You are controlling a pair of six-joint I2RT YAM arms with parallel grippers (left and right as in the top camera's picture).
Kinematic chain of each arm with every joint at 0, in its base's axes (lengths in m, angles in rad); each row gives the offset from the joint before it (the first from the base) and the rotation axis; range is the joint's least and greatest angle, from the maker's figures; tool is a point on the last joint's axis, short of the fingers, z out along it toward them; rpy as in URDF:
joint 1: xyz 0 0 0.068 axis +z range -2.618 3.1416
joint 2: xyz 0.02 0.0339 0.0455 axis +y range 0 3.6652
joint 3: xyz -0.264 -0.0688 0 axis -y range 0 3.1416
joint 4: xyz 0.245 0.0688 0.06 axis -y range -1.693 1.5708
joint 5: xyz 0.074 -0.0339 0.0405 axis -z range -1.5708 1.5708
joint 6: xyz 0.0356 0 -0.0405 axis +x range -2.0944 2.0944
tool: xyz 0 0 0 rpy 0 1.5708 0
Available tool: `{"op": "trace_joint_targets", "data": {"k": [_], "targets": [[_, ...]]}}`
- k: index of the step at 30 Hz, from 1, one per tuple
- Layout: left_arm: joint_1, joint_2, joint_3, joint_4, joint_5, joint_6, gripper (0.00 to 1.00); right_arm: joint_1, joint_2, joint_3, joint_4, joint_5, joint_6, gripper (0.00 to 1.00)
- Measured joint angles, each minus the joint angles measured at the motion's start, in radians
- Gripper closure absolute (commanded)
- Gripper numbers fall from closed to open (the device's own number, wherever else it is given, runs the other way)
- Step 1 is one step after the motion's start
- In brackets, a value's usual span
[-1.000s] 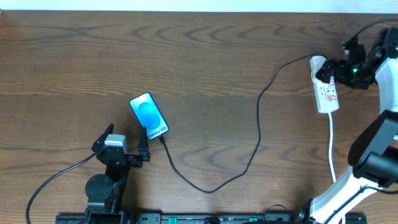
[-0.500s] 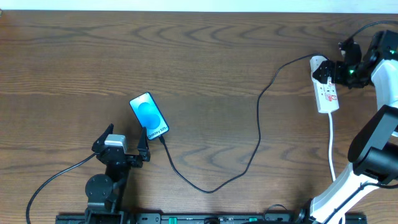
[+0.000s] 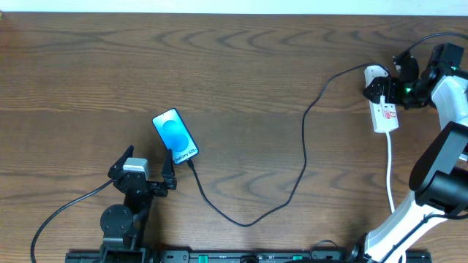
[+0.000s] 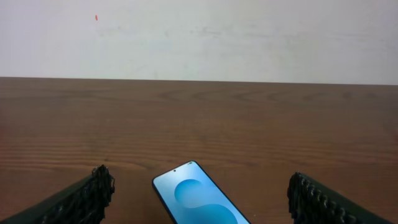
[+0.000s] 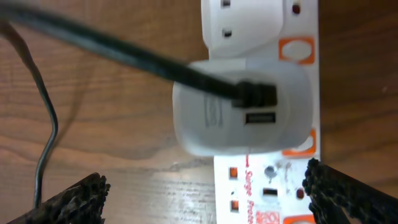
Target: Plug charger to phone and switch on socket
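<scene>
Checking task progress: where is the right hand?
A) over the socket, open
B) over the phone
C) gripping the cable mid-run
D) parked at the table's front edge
A: the right hand straddles the socket, fingers apart, above the white adapter holding the charger lead.

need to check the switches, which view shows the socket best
The right wrist view: the socket fills the frame, its orange switches and a plugged-in white adapter clear. Overhead shows it only small, details lost. The left wrist view misses it.
</scene>
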Motion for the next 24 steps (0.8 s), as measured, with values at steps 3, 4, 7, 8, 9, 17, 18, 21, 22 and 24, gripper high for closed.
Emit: {"op": "trace_joint_targets", "data": {"k": [3, 4, 7, 8, 9, 17, 18, 21, 22, 24], "targets": [[0.0, 0.0, 0.0, 0.0, 0.0, 0.0, 0.09, 0.0, 0.0, 0.0, 0.028, -0.001, -0.001, 0.01], [0.0, 0.0, 0.0, 0.0, 0.0, 0.0, 0.08, 0.0, 0.0, 0.0, 0.033, -0.002, -0.002, 0.01], [0.0, 0.0, 0.0, 0.0, 0.0, 0.0, 0.08, 0.0, 0.0, 0.0, 0.034, -0.003, -0.003, 0.01], [0.0, 0.0, 0.0, 0.0, 0.0, 0.0, 0.08, 0.0, 0.0, 0.0, 0.034, -0.003, -0.003, 0.01], [0.0, 0.0, 0.0, 0.0, 0.0, 0.0, 0.09, 0.0, 0.0, 0.0, 0.035, -0.003, -0.002, 0.01], [0.0, 0.0, 0.0, 0.0, 0.0, 0.0, 0.08, 0.0, 0.038, 0.0, 0.059, -0.019, 0.008, 0.01], [0.0, 0.0, 0.0, 0.0, 0.0, 0.0, 0.08, 0.0, 0.042, -0.001, 0.061, -0.021, 0.008, 0.01], [0.0, 0.0, 0.0, 0.0, 0.0, 0.0, 0.09, -0.001, 0.045, -0.001, 0.065, -0.025, 0.009, 0.01], [0.0, 0.0, 0.0, 0.0, 0.0, 0.0, 0.09, -0.002, 0.045, -0.001, 0.066, -0.026, 0.009, 0.01], [0.0, 0.0, 0.0, 0.0, 0.0, 0.0, 0.09, -0.002, 0.045, -0.001, 0.067, -0.028, 0.009, 0.01]]}}
